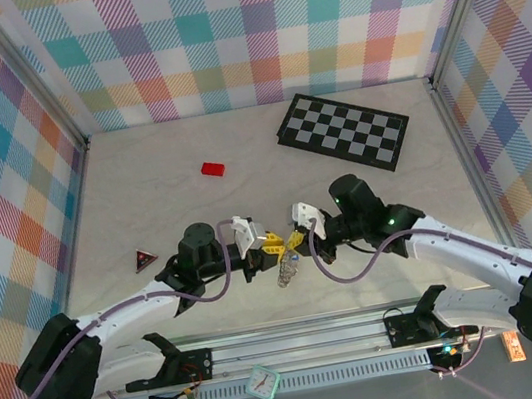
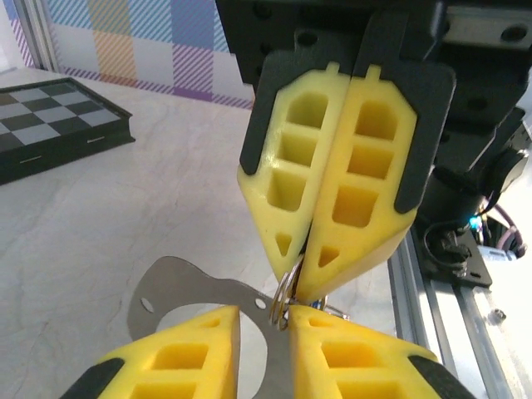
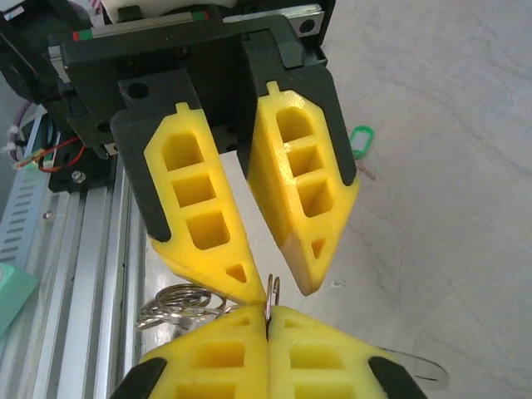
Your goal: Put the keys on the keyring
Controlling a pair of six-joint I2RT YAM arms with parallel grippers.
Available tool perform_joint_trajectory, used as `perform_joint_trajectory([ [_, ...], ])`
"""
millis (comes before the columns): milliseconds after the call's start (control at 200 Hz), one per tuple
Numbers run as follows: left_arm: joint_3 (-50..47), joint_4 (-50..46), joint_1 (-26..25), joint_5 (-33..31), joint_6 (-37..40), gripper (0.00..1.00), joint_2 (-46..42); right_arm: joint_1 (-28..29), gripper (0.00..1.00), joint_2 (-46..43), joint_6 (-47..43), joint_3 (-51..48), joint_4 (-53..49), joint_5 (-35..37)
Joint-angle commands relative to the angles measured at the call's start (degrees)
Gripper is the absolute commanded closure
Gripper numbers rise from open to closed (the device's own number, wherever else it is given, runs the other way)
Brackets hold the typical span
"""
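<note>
The keyring (image 3: pixel 272 288) stands edge-on between the tips of my right hand (image 3: pixel 268 320), which is clamped tight on it. My left hand (image 2: pixel 264 316) meets it tip to tip, fingers slightly parted either side of the ring. Both arms reach inward, well above the table (image 3: pixel 432 208). The ring is thin and silvery, with a cluster of loops (image 3: pixel 179 303) just beside it.

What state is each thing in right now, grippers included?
right gripper: shut, pinching the keyring at its tips.
left gripper: jaws slightly apart, tips beside the keyring; any grip unclear.
green key: lying loose on the table, not on the keyring.
checkerboard: lying flat, untouched.
red block: resting on the table, untouched.
</note>
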Motion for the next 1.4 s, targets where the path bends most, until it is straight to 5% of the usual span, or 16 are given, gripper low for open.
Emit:
perform_joint_trajectory([
  [0,3.19,-8.84,-0.10,-1.26,4.56,0.79,-2.12,0.69,1.00,1.98,-7.54,5.28,-10.89,-1.67],
  [390,7.39,-15.05,-0.02,0.26,7.96,0.81,-0.99,3.86,1.00,8.14,-14.37,14.47,-20.52,0.01],
  [510,8.40,-15.63,-0.10,1.62,8.58,0.88,-0.25,4.79,1.00,9.20,-14.47,15.68,-20.20,-0.80],
  [610,8.53,-16.13,-0.05,3.06,9.39,0.99,-0.38,4.70,1.00,8.16,-12.95,14.64,-17.35,-1.50],
  [855,4.16,-9.96,-0.08,3.71,7.54,1.00,-2.49,-2.00,0.65,0.16,-2.39,4.62,-4.73,-5.65],
  [1105,-0.67,3.71,-0.10,4.93,0.32,1.00,-1.50,-5.08,0.65,-4.09,6.57,-5.31,9.87,-10.22],
  [1395,-1.88,8.68,-0.10,5.08,-2.35,1.00,-0.25,-4.98,0.70,-1.58,7.66,-6.57,12.72,-11.43],
])
